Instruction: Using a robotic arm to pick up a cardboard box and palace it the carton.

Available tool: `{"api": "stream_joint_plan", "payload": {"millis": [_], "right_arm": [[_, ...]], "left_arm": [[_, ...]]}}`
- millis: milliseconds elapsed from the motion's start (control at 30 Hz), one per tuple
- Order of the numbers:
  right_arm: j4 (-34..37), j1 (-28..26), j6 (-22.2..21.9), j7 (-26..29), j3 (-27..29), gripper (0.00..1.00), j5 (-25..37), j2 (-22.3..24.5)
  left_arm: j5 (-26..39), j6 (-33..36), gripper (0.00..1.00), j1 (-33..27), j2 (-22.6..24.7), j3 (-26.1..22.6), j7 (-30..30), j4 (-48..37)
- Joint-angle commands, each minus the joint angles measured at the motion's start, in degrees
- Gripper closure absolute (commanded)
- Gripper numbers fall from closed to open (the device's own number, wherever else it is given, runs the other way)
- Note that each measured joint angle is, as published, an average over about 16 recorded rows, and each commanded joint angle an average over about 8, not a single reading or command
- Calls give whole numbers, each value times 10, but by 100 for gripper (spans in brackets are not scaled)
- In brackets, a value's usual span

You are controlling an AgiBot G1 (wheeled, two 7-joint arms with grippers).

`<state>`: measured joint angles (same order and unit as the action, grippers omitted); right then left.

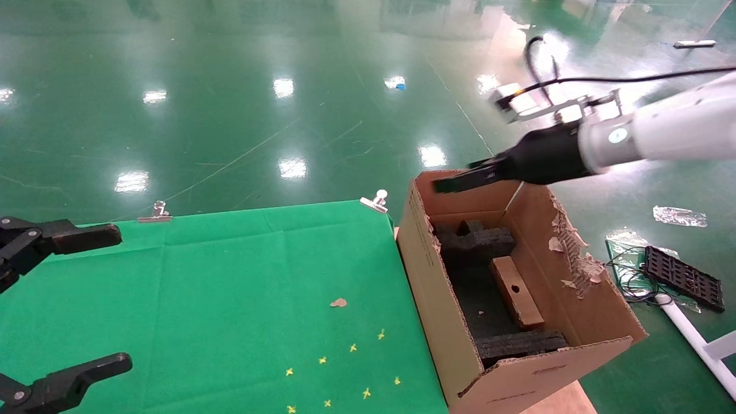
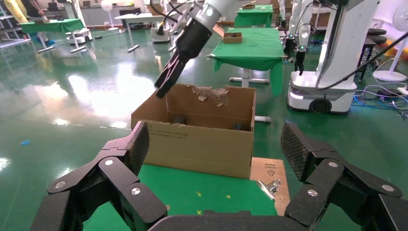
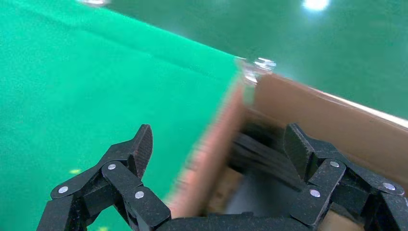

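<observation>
- The cardboard box [image 1: 517,291] lies inside the carton [image 1: 437,287], on its dark foam lining [image 1: 477,241].
- The right gripper [image 1: 454,183] hovers empty above the carton's far rim, at one o'clock; fingers [image 3: 134,149] spread wide.
- The left gripper [image 1: 118,299], also wide open, idles over the green cloth [image 1: 230,276] at nine o'clock.

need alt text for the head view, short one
A small box lies inside an open carton beside a green table. The right claw, open and empty, hangs above the carton's far edge. The left claw sits open over the table's left side.
</observation>
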<state>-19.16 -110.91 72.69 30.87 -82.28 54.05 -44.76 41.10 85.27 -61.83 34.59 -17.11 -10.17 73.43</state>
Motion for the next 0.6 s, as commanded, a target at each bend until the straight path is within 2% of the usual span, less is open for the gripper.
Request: {"api": "stream_joint_plan", "payload": {"millis": [33, 600], "right_arm": [[-24, 22, 6, -9, 30, 0, -5, 4], [-229, 208, 55, -85, 279, 0, -51, 41]], "left_arm": [[0, 0, 0, 0, 0, 0, 0, 0], [0, 0, 0, 0, 0, -1, 0, 0]]}}
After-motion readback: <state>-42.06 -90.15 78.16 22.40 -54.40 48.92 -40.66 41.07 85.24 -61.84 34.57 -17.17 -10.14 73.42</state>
